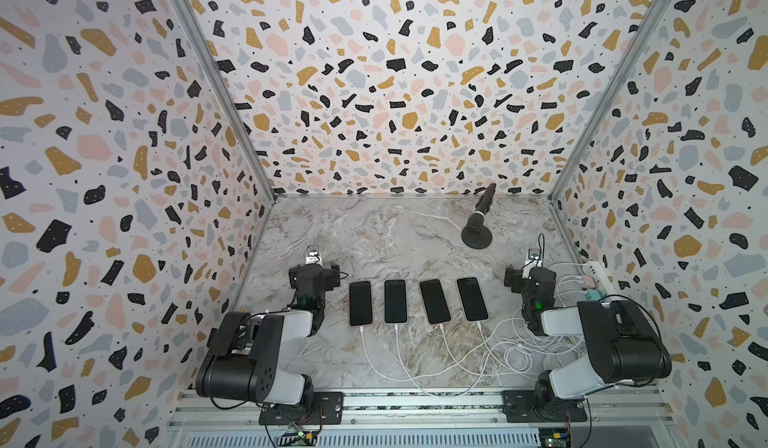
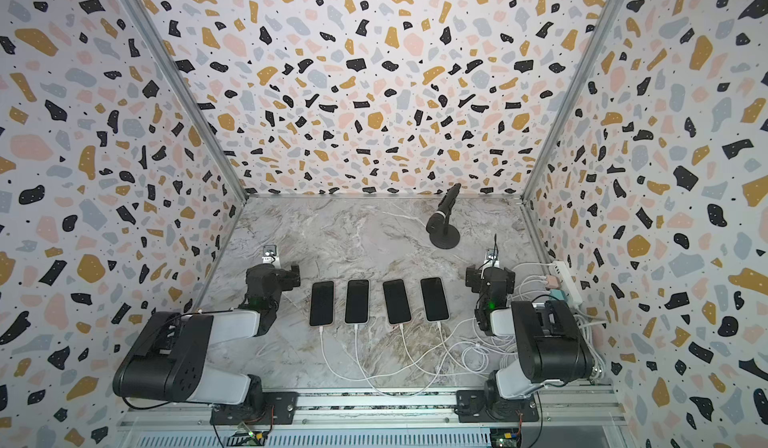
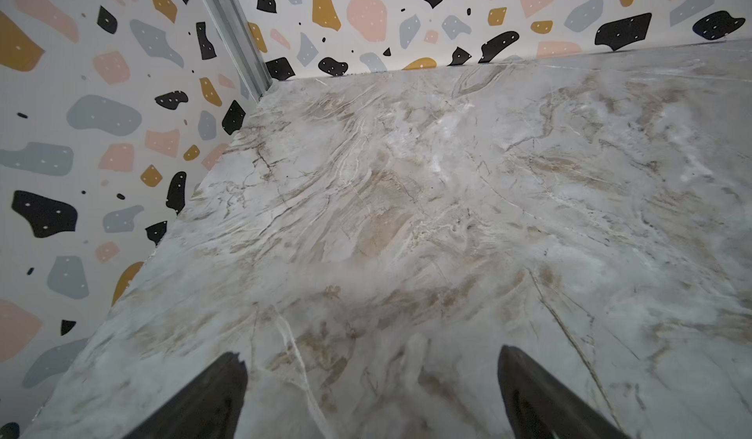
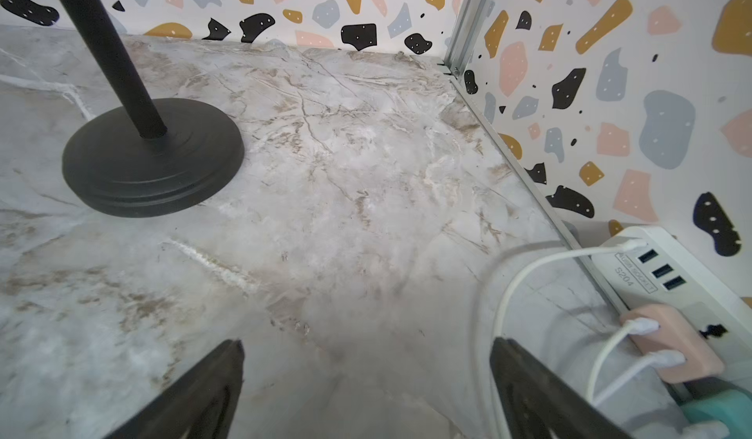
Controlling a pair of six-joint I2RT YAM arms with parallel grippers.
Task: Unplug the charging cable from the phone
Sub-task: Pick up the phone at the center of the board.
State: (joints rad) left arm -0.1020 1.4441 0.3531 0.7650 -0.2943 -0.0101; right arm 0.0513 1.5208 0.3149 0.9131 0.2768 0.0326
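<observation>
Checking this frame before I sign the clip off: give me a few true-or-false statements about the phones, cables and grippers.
1. Four phones lie in a row on the table. True.
2. Each phone has a white cable plugged in. True.
3. The left gripper is clamped on a cable. False: it is open and empty, beside the row.
4. The right gripper is open. True.
5. The microphone stand lies toppled across the phones. False: it stands upright behind them.
</observation>
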